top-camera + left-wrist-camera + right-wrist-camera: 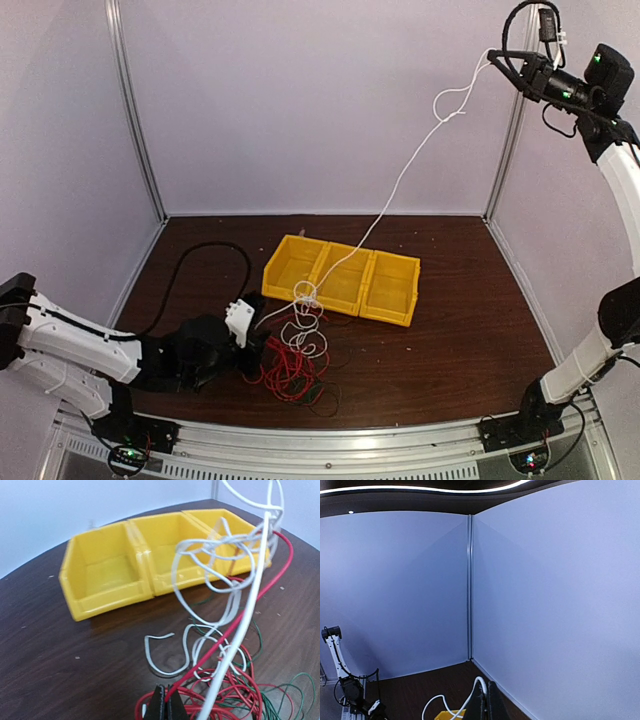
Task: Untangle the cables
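Right gripper (503,60), raised far right, clamps white cable (400,180); left gripper (165,706), near left, clamped on red cable (235,630). Risk: further pull probably cinches knot (305,292).

Three yellow bins (341,279) are counted, two robot arms (90,345), and cables (290,365) of three colours: white, red, green.

Raised high, the right tool (497,58) holds a white cable (400,185) taut, slanting down past the yellow bins (385,290). The left tool (255,350) sits low, with red cables (290,370) heaped just beside it on the tabletop (460,340).
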Robot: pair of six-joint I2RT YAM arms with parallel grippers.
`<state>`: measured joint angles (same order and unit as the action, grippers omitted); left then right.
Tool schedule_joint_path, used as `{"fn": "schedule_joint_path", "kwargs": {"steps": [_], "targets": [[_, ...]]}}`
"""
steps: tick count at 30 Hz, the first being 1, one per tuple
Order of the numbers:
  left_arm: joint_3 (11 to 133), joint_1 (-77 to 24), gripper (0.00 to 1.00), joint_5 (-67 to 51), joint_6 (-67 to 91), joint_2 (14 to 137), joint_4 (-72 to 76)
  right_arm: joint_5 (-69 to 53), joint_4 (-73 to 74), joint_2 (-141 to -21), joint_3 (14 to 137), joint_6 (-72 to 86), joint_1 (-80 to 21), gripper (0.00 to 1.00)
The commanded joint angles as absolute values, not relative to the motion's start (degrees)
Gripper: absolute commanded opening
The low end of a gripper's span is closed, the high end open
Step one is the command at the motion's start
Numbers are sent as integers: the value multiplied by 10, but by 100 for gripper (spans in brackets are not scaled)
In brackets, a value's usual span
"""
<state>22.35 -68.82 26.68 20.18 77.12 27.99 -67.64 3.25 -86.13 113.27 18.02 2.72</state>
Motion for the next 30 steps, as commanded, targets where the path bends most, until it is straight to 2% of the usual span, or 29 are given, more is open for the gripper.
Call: {"fn": "schedule_joint_path", "kwargs": {"steps": [1, 5, 8, 10, 12, 15, 17, 23, 27, 30], "targets": [[194, -644, 0, 367, 276, 656, 107, -597, 87, -849, 1134, 120, 40, 0], [148, -611, 0, 388, 363, 569, 78, -563, 78, -851, 1128, 126, 47, 0], [133, -597, 27, 357, 371, 542, 87, -561, 77, -851, 1120, 124, 48, 0], [125, -597, 31, 345, 359, 536, 110, -578, 76, -847, 1100, 118, 42, 0], [122, -597, 31, 342, 348, 539, 124, -598, 91, -839, 1083, 98, 27, 0], [129, -597, 17, 362, 347, 549, 108, -600, 135, -827, 1080, 54, 8, 0], [129, -596, 17, 351, 333, 547, 118, -618, 144, -823, 1082, 48, 7, 0], [157, -598, 47, 244, 227, 565, 229, -680, 197, -819, 1101, 18, -38, 0], [226, -598, 59, 203, 142, 640, 294, -696, 206, -827, 1142, 26, -64, 0], [308, -597, 62, 181, 83, 742, 306, -716, 146, -836, 1165, 91, -78, 0]]}}
